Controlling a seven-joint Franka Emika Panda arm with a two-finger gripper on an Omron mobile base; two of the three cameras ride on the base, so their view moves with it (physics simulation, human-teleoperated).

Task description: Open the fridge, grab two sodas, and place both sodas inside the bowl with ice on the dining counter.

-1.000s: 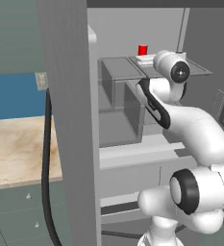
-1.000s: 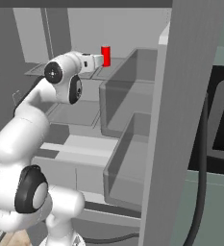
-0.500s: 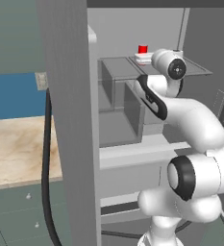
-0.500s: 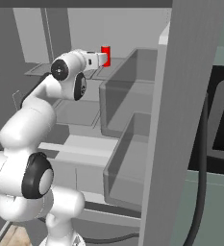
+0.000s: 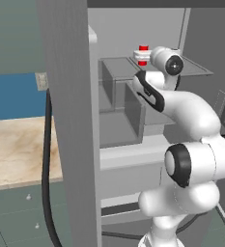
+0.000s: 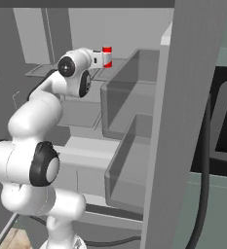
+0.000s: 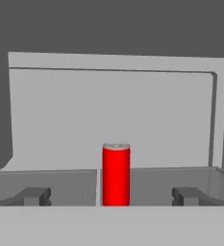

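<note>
Red against all that grey, the soda can stands upright on the top shelf of the open fridge; from the left base view it sits at about twelve o'clock from the arm's shoulder, with the white hand right behind it. Nearer us the fridge door stands edge-on at nine o'clock, a dark cable hanging beside it, and a beige counter top lies beyond. From the right base view the can pokes out just past the hand at twelve o'clock, while the grey door bins crowd in at three o'clock and could catch the elbow on the way out. Looking along the gripper, the jaws stand spread wide with the can between them, one fingertip at eight o'clock and the other at four, and the can dead centre. I'd judge it light, rigid and smooth-sided, so rather slippery and easy to tip; best taken around the middle of its body, squarely. The shelf around it looks bare, with only the fridge's back wall behind.
</note>
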